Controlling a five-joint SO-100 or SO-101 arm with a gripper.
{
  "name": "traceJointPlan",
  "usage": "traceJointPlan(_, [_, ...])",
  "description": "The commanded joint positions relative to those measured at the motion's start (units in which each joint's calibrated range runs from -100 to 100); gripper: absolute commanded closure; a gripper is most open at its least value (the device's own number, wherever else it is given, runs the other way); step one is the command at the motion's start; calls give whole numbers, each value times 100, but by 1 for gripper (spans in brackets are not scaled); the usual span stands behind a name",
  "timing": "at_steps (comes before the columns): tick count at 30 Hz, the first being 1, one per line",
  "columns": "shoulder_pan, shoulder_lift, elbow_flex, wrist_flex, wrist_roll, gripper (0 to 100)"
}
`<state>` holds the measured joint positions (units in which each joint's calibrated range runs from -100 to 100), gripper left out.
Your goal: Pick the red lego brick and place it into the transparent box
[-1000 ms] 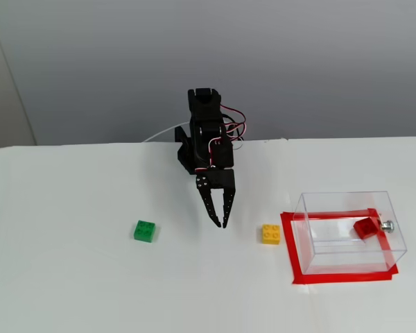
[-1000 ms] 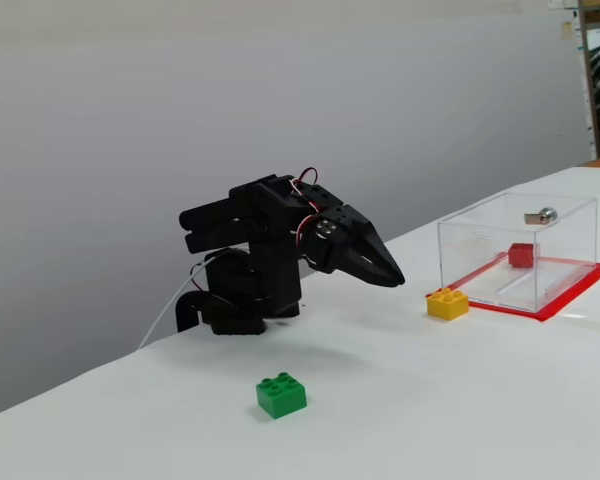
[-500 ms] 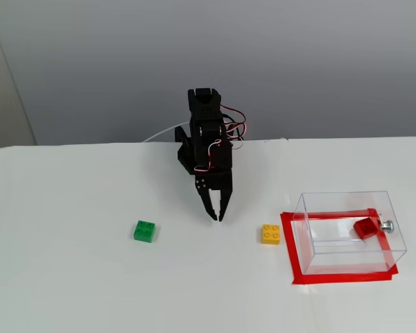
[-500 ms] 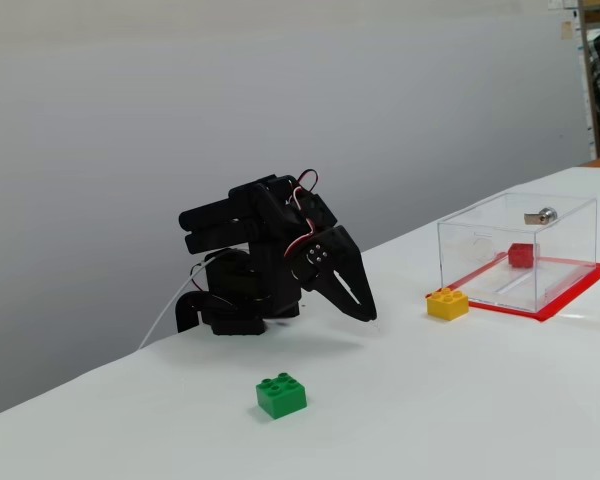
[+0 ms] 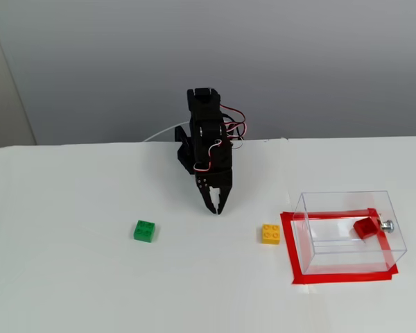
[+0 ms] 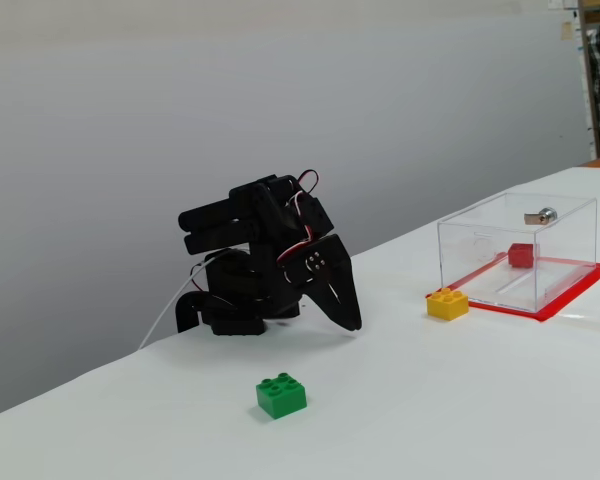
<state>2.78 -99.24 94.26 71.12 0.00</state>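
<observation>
The red lego brick (image 5: 365,227) lies inside the transparent box (image 5: 333,208), near the wall with the silver knob (image 5: 387,225); it also shows in the box in the other fixed view (image 6: 521,255). The box (image 6: 570,215) stands on a red tape outline (image 5: 295,253). My black gripper (image 5: 216,206) is folded down near the arm's base, tips close to the table, jaws shut and empty, well left of the box. It shows in the other fixed view (image 6: 352,322) too.
A yellow brick (image 5: 270,234) sits just left of the box, also seen in the other fixed view (image 6: 447,303). A green brick (image 5: 144,231) lies further left on the white table, in front of the arm in the other fixed view (image 6: 281,394).
</observation>
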Motion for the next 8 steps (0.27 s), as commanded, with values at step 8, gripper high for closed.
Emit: traceJointPlan(8, [36, -51, -104, -28, 5, 98])
